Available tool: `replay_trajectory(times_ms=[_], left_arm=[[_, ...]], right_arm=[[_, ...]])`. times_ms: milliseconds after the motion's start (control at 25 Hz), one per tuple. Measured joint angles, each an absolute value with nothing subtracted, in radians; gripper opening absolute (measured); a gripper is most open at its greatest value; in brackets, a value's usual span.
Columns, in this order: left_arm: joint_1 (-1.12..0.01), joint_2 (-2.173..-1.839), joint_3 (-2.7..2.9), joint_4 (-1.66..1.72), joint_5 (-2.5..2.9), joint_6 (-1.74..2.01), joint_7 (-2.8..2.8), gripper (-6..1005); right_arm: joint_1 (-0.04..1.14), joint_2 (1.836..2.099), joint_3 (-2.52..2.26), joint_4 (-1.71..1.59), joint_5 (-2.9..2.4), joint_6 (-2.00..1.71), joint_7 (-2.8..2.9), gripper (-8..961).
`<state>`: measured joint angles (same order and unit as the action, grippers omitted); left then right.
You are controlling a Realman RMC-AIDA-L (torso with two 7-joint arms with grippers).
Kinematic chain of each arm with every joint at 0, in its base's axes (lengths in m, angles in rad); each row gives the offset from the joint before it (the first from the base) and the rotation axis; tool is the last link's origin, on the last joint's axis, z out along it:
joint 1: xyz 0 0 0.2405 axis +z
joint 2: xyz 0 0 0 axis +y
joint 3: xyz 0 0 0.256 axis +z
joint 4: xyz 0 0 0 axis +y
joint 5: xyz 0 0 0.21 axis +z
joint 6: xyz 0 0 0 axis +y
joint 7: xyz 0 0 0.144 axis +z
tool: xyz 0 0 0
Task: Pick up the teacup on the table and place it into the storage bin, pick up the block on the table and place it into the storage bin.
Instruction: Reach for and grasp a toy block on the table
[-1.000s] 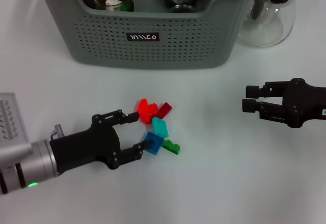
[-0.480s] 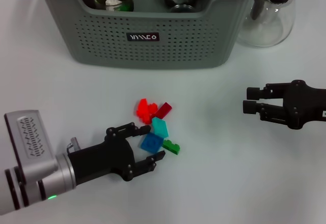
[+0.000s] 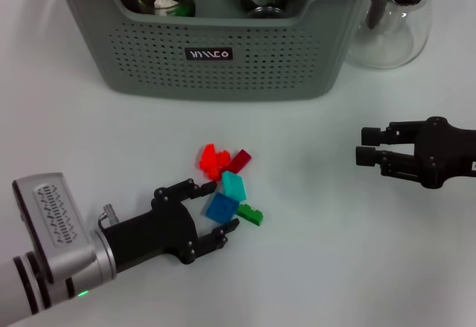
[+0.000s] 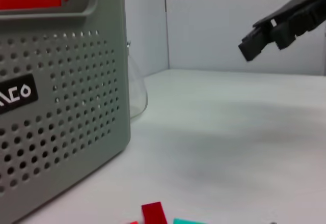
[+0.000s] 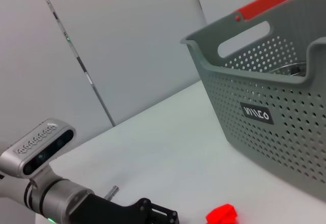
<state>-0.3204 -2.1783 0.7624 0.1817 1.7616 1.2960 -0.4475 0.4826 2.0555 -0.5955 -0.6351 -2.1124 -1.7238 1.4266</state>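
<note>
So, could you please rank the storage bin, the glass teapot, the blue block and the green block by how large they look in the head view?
1. storage bin
2. glass teapot, partly cut off by the frame
3. blue block
4. green block, only slightly smaller than the blue one

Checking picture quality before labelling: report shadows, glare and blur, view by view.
Head view: even light, soft shadow under the left gripper, glints on the glass teapot. Left wrist view: the storage bin and right gripper are soft-edged. Right wrist view: the red block is blurred.
</note>
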Motion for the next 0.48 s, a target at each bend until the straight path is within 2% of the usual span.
replay_trajectory(times_ms=[480], left_arm=[[-0.29, -2.17, 0.722, 0.2, 1.724, 1.298, -0.442, 667]], right_arm=[[0.488, 2.055, -0.595, -0.635, -2.112, -1.724, 1.427, 425]])
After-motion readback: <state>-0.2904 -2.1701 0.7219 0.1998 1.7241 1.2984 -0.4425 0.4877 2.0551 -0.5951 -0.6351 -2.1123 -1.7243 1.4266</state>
